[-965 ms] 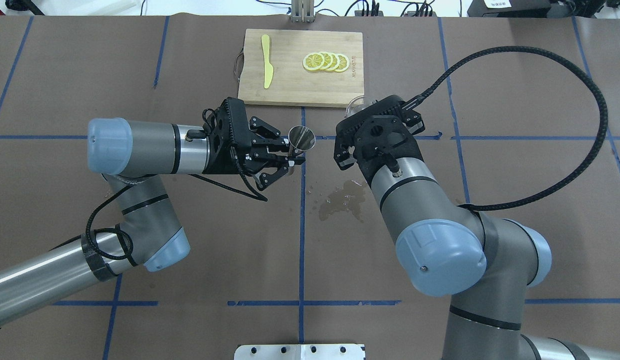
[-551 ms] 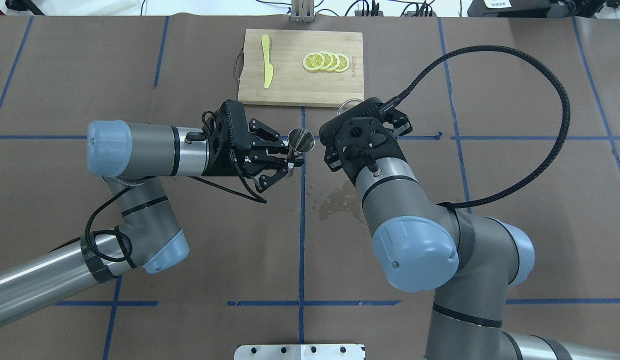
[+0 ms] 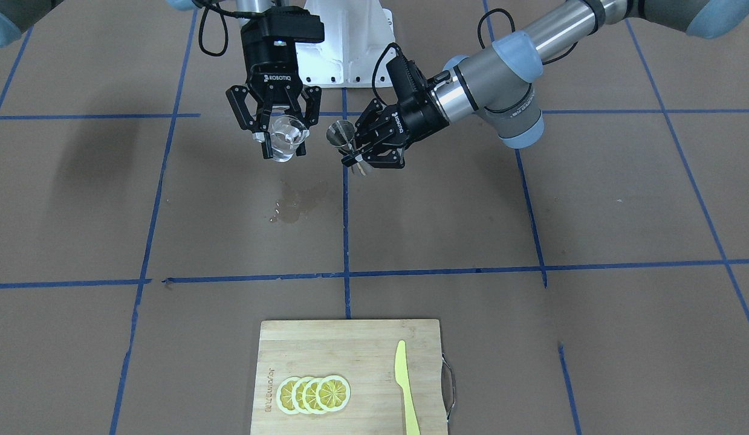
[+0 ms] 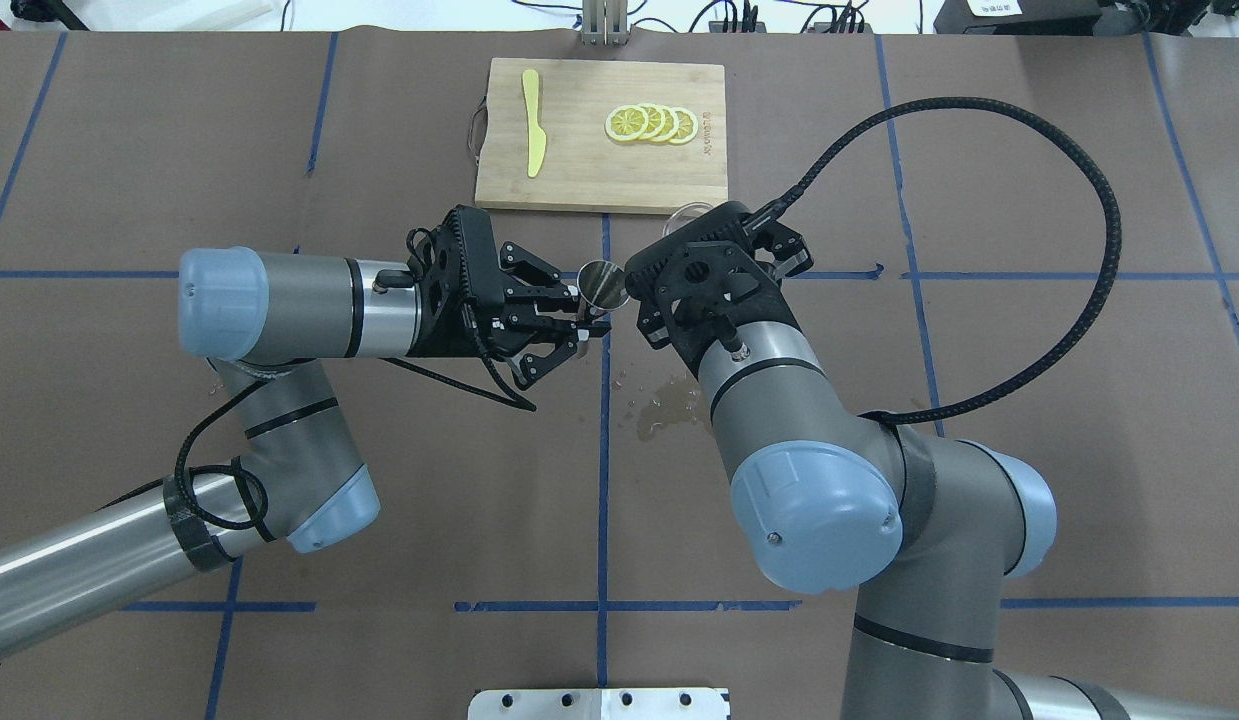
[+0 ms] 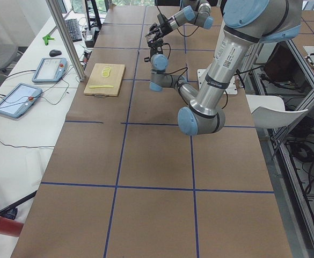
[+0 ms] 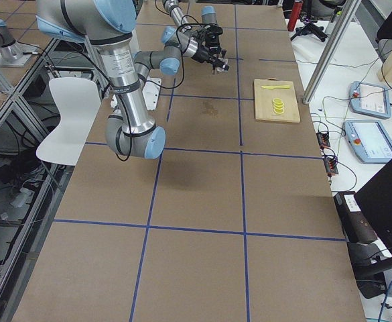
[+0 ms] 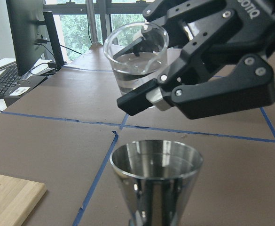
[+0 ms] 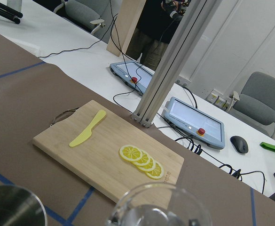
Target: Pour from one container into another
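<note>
In the front-facing view my right gripper point(image 3: 282, 142) is shut on the clear glass cup point(image 3: 285, 140), which stays upright with clear liquid in it. My left gripper point(image 3: 353, 158) is shut on the waist of the steel jigger point(image 3: 342, 134), its open cone up, just beside the cup. The left wrist view has the cup point(image 7: 137, 56) above and slightly behind the jigger's mouth point(image 7: 156, 162). From overhead the jigger point(image 4: 604, 282) sits between both wrists and only the cup's rim point(image 4: 685, 212) peeks past the right wrist. The right wrist view catches the cup's rim point(image 8: 158, 207) and the jigger point(image 8: 12, 207) at bottom left.
A wet spill point(image 4: 669, 405) lies on the brown table paper below the grippers. At the far edge a wooden cutting board point(image 4: 579, 175) carries a yellow knife point(image 4: 532, 120) and lemon slices point(image 4: 651, 124). The right arm's black cable point(image 4: 1079, 200) loops over the right side.
My right arm has carried the glass cup leftward, closing the gap to the jigger. The left gripper and the jigger have barely moved.
</note>
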Robot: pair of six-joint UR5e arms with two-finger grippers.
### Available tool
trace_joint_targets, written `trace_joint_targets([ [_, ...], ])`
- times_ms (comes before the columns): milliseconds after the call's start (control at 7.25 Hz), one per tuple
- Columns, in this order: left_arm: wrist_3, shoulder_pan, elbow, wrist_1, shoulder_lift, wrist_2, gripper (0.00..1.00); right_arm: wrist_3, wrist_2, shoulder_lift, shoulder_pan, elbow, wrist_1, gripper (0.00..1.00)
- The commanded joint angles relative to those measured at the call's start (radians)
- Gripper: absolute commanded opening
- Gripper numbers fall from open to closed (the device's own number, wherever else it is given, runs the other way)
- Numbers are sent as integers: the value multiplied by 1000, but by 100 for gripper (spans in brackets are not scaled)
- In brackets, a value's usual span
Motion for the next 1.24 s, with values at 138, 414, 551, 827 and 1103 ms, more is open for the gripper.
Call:
trace_joint_targets([
  [138, -1, 3, 0, 0, 0, 7, 0, -57, -40, 17, -16, 0, 0, 0],
  [414, -1, 3, 0, 0, 0, 7, 0, -65, -61, 23, -39, -2, 0, 0],
  [551, -1, 3, 0, 0, 0, 7, 0, -91, -87, 42, -55, -11, -15, 0],
  [827, -3, 3, 0, 0, -2, 7, 0, -94, -92, 65, -56, -12, -70, 0],
  [1103, -3, 6, 0, 0, -2, 7, 0, -95, -96, 65, -58, -14, -77, 0],
])
